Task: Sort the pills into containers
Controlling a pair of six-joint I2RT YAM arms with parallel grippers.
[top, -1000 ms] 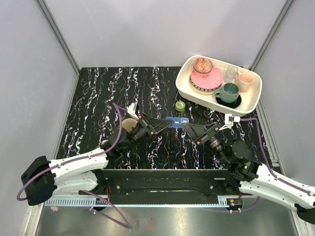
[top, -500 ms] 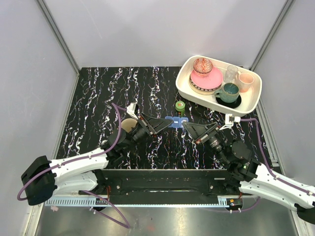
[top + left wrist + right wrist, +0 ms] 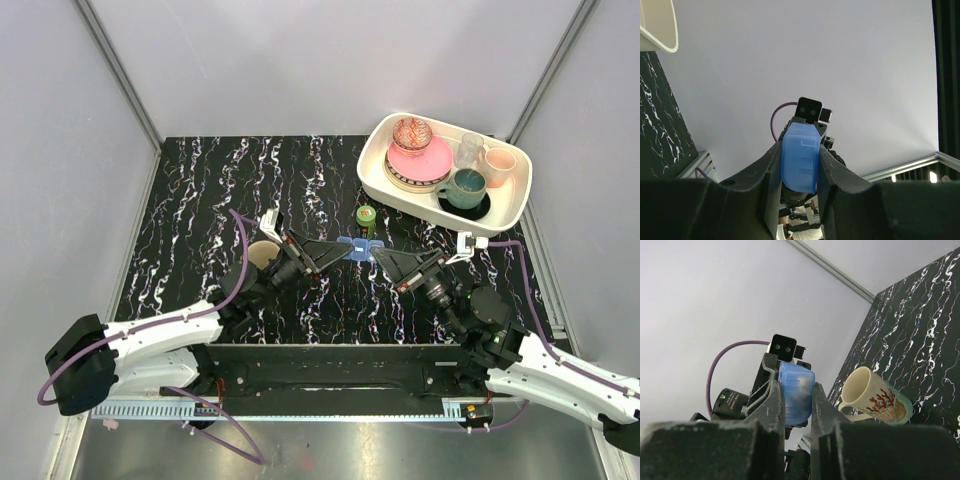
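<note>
Spanning the gap between both arms, the pill box point(image 3: 360, 246) is being held over the middle of the bench point(image 3: 200, 200), its long axis running left-right; one end is being clamped by the left gripper point(image 3: 344, 249), the other by the right gripper point(image 3: 378, 253), equally near.

Green bottle point(image 3: 366, 216) just behind pill box point(image 3: 358, 246)

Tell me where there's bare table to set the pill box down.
Bare: the table from the left wall to the mug, and the far strip left of the green jar. Crowded: the centre, where left gripper and right gripper hold the pill box, and the tray.
</note>
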